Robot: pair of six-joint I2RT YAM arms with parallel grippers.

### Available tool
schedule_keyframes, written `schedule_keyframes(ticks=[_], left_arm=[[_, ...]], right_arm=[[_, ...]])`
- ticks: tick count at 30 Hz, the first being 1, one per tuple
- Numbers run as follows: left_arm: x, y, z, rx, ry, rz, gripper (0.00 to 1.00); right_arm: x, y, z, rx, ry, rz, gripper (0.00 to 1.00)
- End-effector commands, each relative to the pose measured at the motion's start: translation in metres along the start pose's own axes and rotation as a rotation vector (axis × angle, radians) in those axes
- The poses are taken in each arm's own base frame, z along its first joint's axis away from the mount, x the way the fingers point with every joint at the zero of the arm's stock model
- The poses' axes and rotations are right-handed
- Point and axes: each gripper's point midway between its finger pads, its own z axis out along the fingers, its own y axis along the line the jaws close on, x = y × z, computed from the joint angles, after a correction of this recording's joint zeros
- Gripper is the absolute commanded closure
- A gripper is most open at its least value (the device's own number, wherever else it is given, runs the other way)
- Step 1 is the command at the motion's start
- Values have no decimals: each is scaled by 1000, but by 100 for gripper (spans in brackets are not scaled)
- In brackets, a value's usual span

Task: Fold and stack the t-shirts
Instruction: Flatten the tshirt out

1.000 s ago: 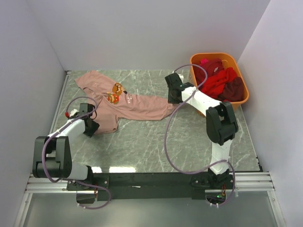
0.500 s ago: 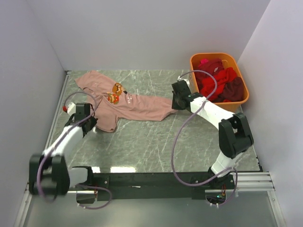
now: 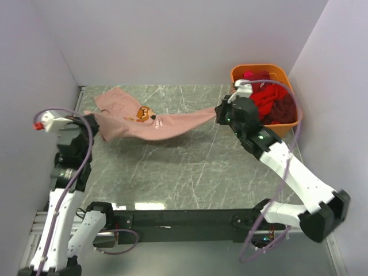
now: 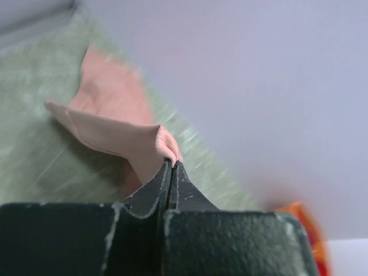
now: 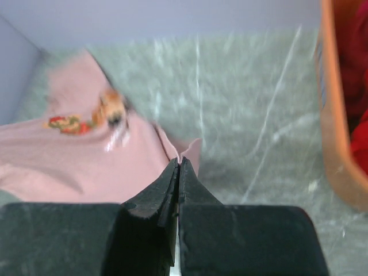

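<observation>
Item: salmon-pink t-shirt [image 3: 155, 121], 1 piece, suspended left of the orange basket [image 3: 260, 67], sagging between 2 pinches. Grips: left gripper [image 4: 171, 165] clamped on the edge farthest from the basket, right gripper [image 5: 179, 162] clamped on the edge nearest it. Handling: light, limp cotton, likely to droop; best taken at hem corners. Also: red and maroon t-shirts [image 3: 275, 102] heaped inside the basket.

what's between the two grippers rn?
The pink t-shirt, strung from left gripper to right gripper, both shut on it, middle off the table. Top external view.
</observation>
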Motion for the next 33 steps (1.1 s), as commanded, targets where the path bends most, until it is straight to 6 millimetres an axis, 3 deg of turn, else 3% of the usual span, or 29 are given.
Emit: schedule_keyframes(ticks=[1, 2, 4, 5, 7, 8, 10, 11, 13, 14, 16, 18, 19, 22, 24, 27, 28, 30, 31, 33], left_arm=[[-92, -54, -46, 143, -232, -75, 99], [-108, -61, -59, 170, -270, -79, 99], [-144, -81, -89, 239, -349, -102, 99], [-157, -86, -102, 258, -382, -98, 99], [-190, -103, -135, 327, -451, -116, 99], [-198, -110, -147, 363, -464, -98, 99], [-216, -125, -169, 430, -499, -87, 99], [-233, -135, -189, 470, -536, -83, 99], [-257, -151, -217, 537, -589, -61, 99], [-264, -155, -224, 548, -608, -54, 99], [-284, -168, -254, 617, -653, -46, 99], [-289, -182, -262, 660, -661, -5, 99], [-300, -188, -279, 699, -687, -8, 99], [-306, -202, -278, 717, -696, 24, 99], [-303, -210, -260, 699, -683, 50, 99], [-294, -218, -218, 633, -655, 80, 99], [-285, -220, -189, 586, -628, 105, 99], [-275, -220, -156, 527, -601, 127, 99], [-256, -219, -118, 470, -556, 171, 99], [-242, -215, -79, 406, -538, 194, 99]], right_arm=[[-79, 6, -49, -10, -238, 42, 100], [-102, 10, -72, -40, -302, 58, 100], [-119, 17, -96, -90, -343, 61, 100], [-140, 20, -120, -126, -399, 71, 100], [-152, 29, -144, -197, -424, 57, 100], [-171, 31, -169, -235, -472, 60, 100], [-178, 42, -194, -324, -474, 45, 100], [-191, 45, -219, -370, -516, 51, 100], [-195, 55, -244, -465, -523, 36, 100], [-205, 55, -268, -504, -565, 42, 100], [-211, 55, -288, -540, -594, 45, 100], [-223, 52, -308, -550, -644, 41, 100], [-224, 51, -310, -546, -642, 33, 100], [-236, 49, -313, -517, -659, 28, 100], [-243, 44, -303, -463, -662, 36, 100], [-244, 36, -270, -345, -642, 47, 100], [-244, 32, -258, -302, -638, 52, 100], [-238, 28, -224, -211, -597, 54, 100], [-232, 20, -196, -126, -575, 54, 100], [-224, 15, -166, -61, -549, 41, 100]])
